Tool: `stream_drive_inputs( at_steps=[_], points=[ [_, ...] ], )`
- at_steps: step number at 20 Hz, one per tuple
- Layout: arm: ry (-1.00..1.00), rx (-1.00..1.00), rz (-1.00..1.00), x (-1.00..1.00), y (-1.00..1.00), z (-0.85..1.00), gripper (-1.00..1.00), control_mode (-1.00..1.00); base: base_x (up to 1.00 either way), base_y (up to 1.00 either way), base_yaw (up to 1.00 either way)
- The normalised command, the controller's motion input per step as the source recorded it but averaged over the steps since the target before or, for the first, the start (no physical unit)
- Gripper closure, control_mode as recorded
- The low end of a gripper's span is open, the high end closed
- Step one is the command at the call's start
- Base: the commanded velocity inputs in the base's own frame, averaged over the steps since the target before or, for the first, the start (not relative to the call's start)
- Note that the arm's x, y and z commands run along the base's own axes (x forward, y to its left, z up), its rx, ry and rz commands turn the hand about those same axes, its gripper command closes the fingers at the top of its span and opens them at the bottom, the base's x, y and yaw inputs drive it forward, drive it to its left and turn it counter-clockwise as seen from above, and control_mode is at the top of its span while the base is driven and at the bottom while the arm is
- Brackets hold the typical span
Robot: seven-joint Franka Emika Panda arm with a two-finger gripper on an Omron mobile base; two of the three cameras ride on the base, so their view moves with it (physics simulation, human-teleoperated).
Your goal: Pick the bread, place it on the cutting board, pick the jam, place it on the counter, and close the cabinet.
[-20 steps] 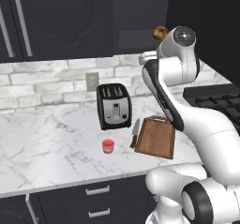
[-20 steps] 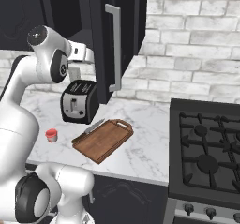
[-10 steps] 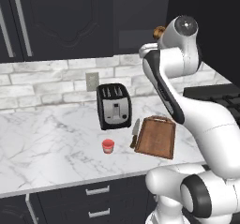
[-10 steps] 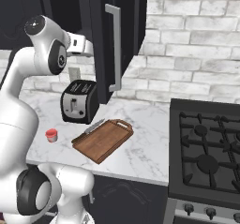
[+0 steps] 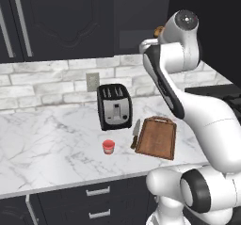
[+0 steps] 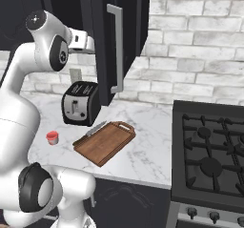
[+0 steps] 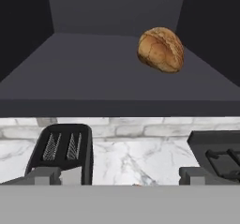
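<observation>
On the cabinet (image 7: 117,73) shelf, right of centre: the bread (image 7: 161,49), lying free. Gripper (image 7: 120,175) raised level with the shelf's front edge, jaws spread wide, grasping nothing. Below the cabinet on the counter (image 5: 47,139): toaster (image 5: 114,106); jam (image 5: 108,147) just before it; cutting board (image 5: 156,137) to its right, bare, knife (image 5: 135,133) alongside.

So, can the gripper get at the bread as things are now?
Probably yes: the bread sits alone on the open cabinet shelf, the jaws stand open facing it, and nothing lies between.
</observation>
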Motion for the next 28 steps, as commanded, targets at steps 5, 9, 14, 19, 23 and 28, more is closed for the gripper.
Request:
stream_drive_inputs(
  at_steps=[5,9,14,19,23,28],
  points=[
    [0.00,0.00,0.00,0.20,-0.04,0.16,-1.00,-1.00,0.00,0.00,0.00],
    [0.00,0.00,0.00,0.26,-0.06,0.12,-1.00,-1.00,0.00,0.00,0.00],
    [0.00,0.00,0.00,0.20,-0.08,0.08,-1.00,-1.00,0.00,0.00,0.00],
    [0.00,0.00,0.00,0.16,-0.12,0.00,-1.00,-1.00,0.00,0.00,0.00],
    [0.00,0.00,0.00,0.15,-0.17,0.00,-1.00,-1.00,0.00,0.00,0.00],
    [0.00,0.00,0.00,0.19,-0.14,0.00,-1.00,-1.00,0.00,0.00,0.00]
  ],
)
